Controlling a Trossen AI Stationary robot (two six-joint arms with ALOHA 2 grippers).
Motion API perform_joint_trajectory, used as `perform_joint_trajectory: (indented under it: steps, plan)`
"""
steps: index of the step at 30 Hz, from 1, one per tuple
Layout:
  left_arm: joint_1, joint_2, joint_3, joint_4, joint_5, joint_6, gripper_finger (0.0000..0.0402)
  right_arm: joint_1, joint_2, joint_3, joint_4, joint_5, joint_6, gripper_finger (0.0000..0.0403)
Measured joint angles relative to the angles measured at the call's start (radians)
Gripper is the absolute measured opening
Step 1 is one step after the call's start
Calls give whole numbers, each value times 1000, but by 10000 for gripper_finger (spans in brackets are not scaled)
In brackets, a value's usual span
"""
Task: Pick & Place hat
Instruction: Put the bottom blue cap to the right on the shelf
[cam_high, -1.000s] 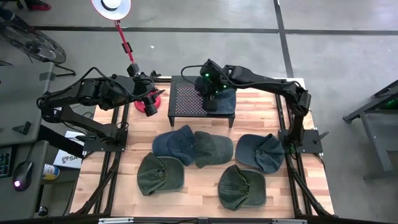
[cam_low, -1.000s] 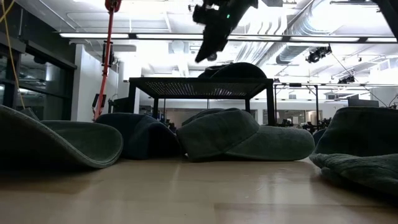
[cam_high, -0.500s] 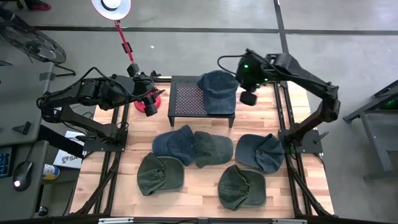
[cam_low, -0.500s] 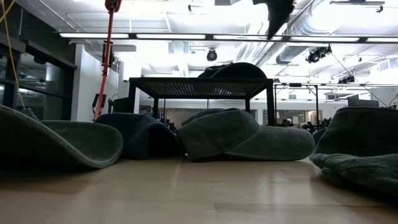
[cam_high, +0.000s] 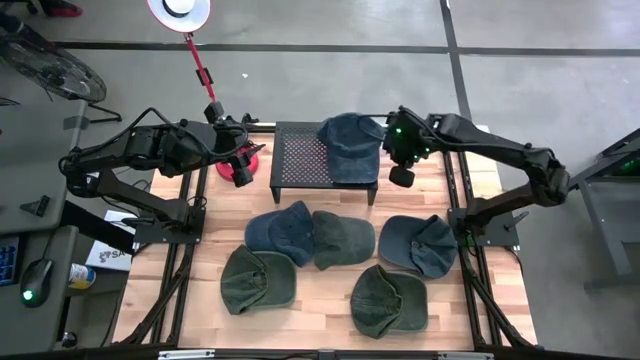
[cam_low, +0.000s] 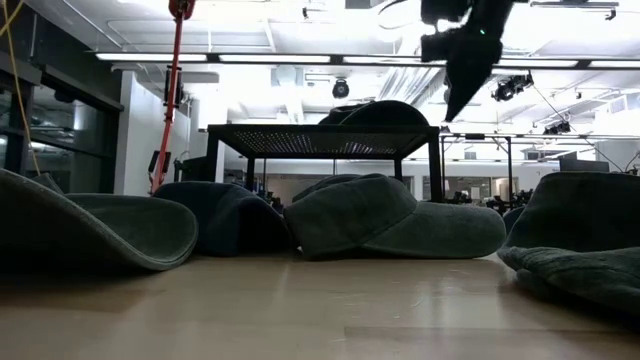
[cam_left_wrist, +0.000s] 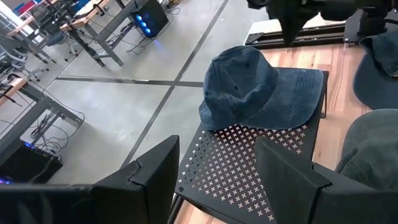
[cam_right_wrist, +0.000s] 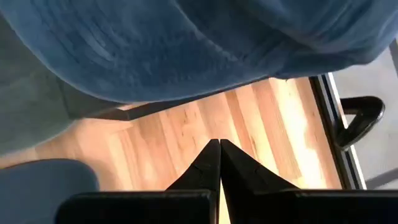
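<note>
A blue hat (cam_high: 350, 147) rests crown up on the right half of a black perforated stand (cam_high: 300, 160) at the table's far side; the left wrist view shows the hat (cam_left_wrist: 261, 90) with its brim flat on the stand's top (cam_left_wrist: 242, 168). My right gripper (cam_high: 400, 176) hangs shut and empty just right of the stand, pointing down, with the hat's brim (cam_right_wrist: 186, 50) beside it. My left gripper (cam_high: 240, 165) waits open at the stand's left end, nothing between its fingers (cam_left_wrist: 155, 180).
Several more hats lie on the wooden table nearer the front: blue (cam_high: 280, 230), green (cam_high: 342, 238), blue (cam_high: 418, 243), green (cam_high: 257, 278), green (cam_high: 388, 298). A red lamp pole and its base (cam_high: 245, 160) stand by my left gripper.
My right gripper, shut throughout, has come off the blue hat on the stand and swung toward the table's right edge, then a little toward the near edge and down. The hat stays on the stand.
</note>
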Motion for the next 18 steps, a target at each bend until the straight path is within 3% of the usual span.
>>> perform_joint_trajectory:
  steps: [6,18]
  plan:
    - [0,0,0,0,0,0,204,-14,-43,-165,211,-78,-106,0]
    - [0,0,0,0,0,-2,204,-70,-45,-280,409,-58,-193,0]
